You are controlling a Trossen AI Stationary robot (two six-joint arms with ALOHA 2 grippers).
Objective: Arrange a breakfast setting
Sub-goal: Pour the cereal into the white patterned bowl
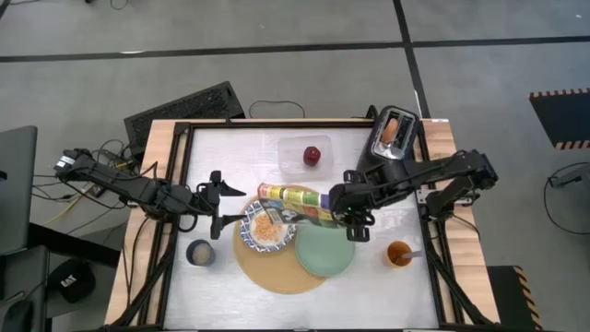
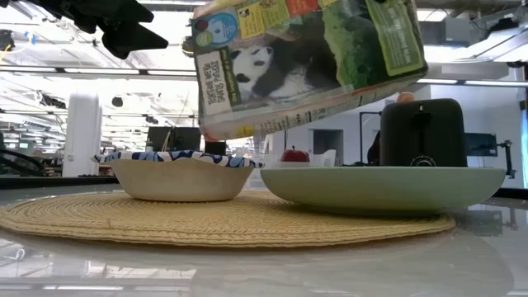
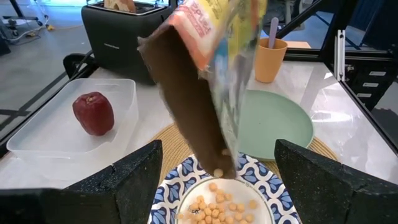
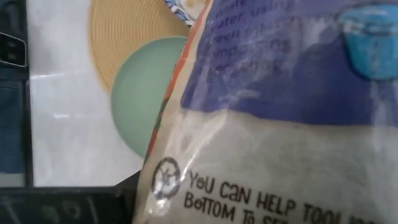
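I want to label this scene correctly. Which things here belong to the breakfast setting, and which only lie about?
Belonging to the job:
- round tan woven mat
- blue-and-white patterned bowl holding cereal
- pale green plate
- colourful panda cereal box, tipped over the bowl by the right gripper
- small red apple
- toast slice

Only lying about:
- black toaster
- clear plastic container
- orange cup
- grey cup

Overhead camera looks straight down; low one level across the table; both share the mat [image 1: 277, 269].
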